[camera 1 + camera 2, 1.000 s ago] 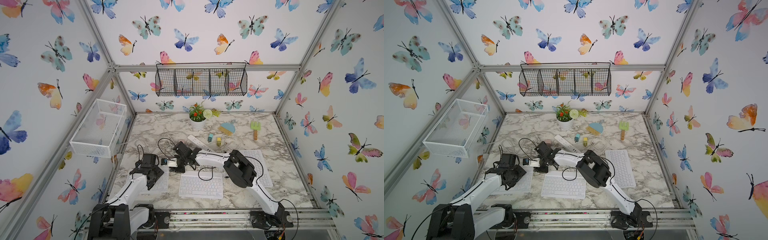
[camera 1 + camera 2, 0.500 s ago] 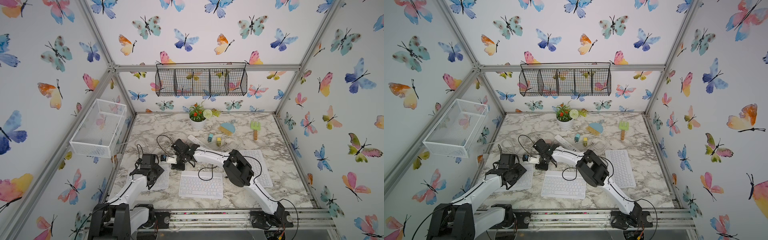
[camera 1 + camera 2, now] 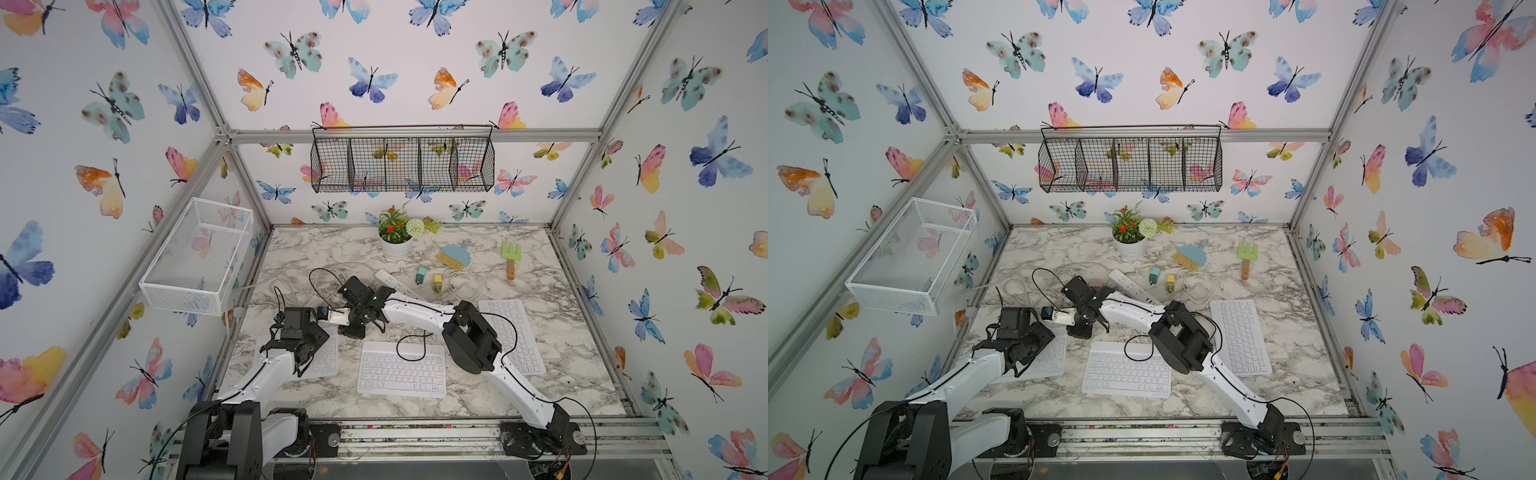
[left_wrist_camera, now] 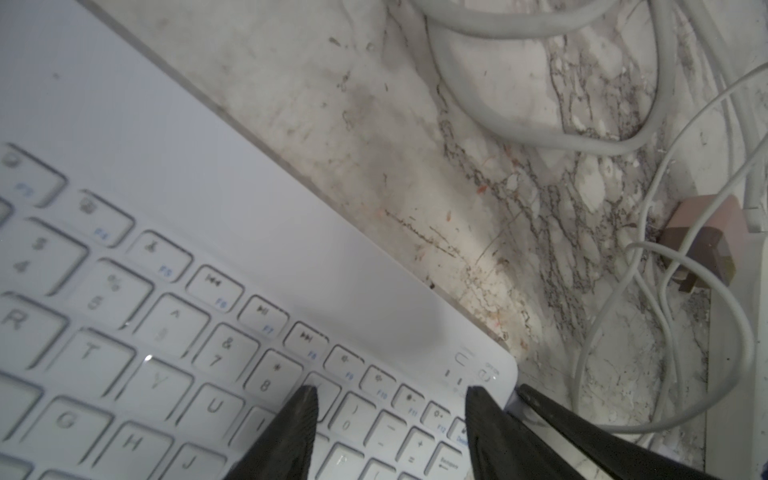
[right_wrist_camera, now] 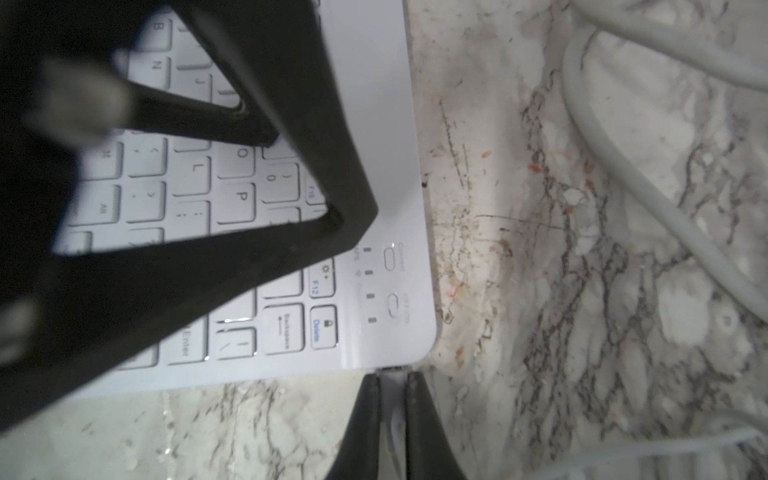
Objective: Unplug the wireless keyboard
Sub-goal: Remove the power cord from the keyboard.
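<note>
L gripper [image 4: 390, 395] fingers half apart, tips over keys by the keyboard's [image 4: 208, 208] far corner, at the table's front-left. R gripper [image 5: 391, 377] fingers narrow, pinching the white plug [image 5: 392, 415] at that corner's side edge. Bare marble table [image 4: 374, 145] past the back edge, w/ grey cords [image 4: 611, 145] looping nearby.

Left arm [image 3: 270, 370] blocks most of leftmost keyboard [image 3: 328, 357] in both top views. Right wrist view: left gripper [image 5: 318, 178] looms blurred over keys; white plug [image 5: 394, 409] pinched in right gripper [image 5: 392, 376], mostly hidden, cut off at frame edge.
</note>
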Controlling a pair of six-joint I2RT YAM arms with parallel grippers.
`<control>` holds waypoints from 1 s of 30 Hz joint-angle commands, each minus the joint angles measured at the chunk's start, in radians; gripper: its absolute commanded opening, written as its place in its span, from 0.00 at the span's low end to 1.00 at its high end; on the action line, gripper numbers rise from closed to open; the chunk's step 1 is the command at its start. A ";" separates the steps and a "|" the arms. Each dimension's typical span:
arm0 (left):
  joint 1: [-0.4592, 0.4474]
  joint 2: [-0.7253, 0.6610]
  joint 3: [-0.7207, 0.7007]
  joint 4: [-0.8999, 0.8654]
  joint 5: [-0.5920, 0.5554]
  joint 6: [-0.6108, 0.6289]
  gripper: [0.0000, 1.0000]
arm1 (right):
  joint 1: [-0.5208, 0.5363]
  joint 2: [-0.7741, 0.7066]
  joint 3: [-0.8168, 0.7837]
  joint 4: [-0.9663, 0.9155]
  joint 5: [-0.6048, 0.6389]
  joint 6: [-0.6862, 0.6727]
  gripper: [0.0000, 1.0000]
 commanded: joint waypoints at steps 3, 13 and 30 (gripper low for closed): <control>-0.001 0.064 -0.068 -0.144 0.065 0.002 0.59 | 0.004 0.028 -0.116 -0.144 0.114 -0.060 0.08; 0.007 0.047 -0.082 -0.159 0.051 -0.023 0.58 | -0.008 -0.002 -0.070 -0.104 0.040 0.225 0.08; 0.015 0.063 -0.074 -0.157 0.053 -0.015 0.57 | -0.005 -0.145 -0.331 0.053 0.225 -0.119 0.10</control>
